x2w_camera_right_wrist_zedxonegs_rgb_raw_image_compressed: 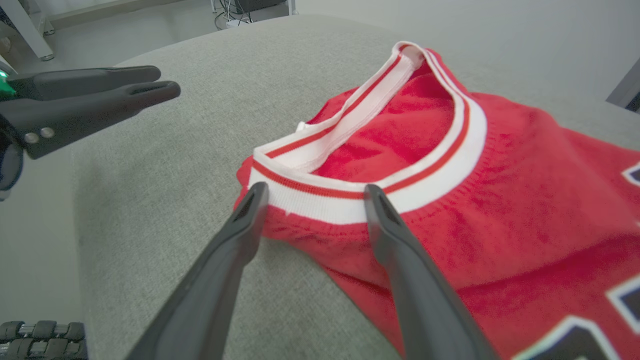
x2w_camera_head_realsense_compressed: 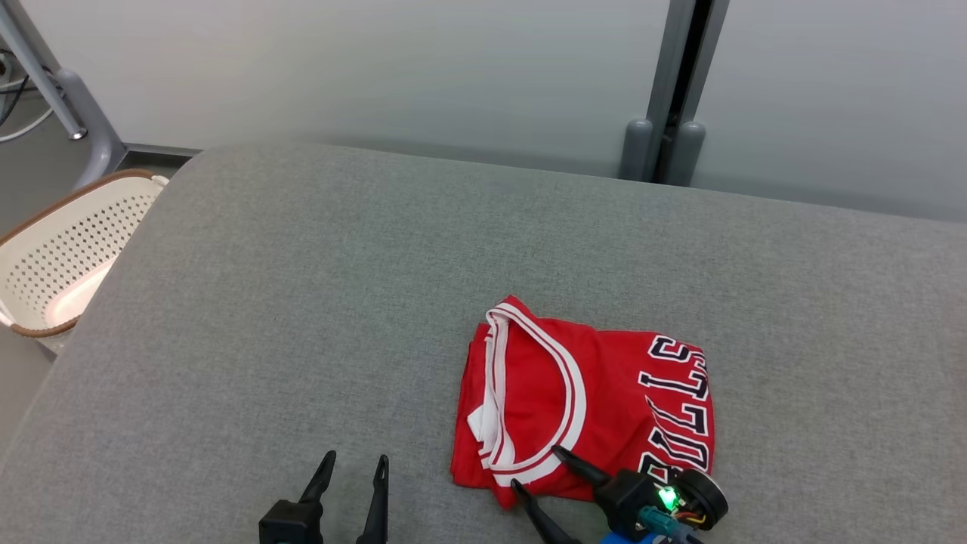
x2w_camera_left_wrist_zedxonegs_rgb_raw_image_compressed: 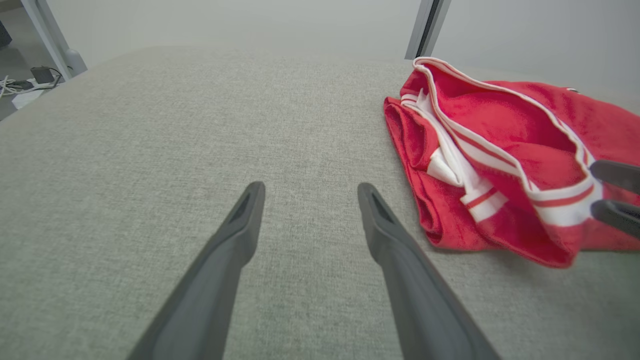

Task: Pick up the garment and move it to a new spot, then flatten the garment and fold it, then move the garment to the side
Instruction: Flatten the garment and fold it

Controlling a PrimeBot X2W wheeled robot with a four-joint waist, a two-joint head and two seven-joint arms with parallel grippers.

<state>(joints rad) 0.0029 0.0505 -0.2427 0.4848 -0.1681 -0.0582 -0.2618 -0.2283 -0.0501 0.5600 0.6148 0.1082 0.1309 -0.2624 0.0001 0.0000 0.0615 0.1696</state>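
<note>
Left tool (x2w_camera_head_realsense_compressed: 355,461) nearest, low left: fingers spread, empty, over bare counter (x2w_camera_head_realsense_compressed: 227,363), near the garment's left edge but apart from it. Right tool (x2w_camera_head_realsense_compressed: 538,468) also spread, gripping nothing. Its tips sit at the garment's near edge by the white collar band (x2w_camera_right_wrist_zedxonegs_rgb_raw_image_compressed: 350,205); can't tell if they touch cloth.

Garment (x2w_camera_head_realsense_compressed: 604,393): red jersey, already folded into a compact stack, lying right of centre toward the counter's front. Looks light, soft and floppy. The layers would likely slide or fall open if only the top one is pinched. Best hold is probably the near folded edge, through all layers, one tool per corner. The ribbed band gives a thicker bite.

Room: wide bare counter to the left and beyond, some to the right. Past the counter's rounded left edge is a perforated basket (x2w_camera_head_realsense_compressed: 68,249). Wall panels (x2w_camera_head_realsense_compressed: 378,68) behind.
</note>
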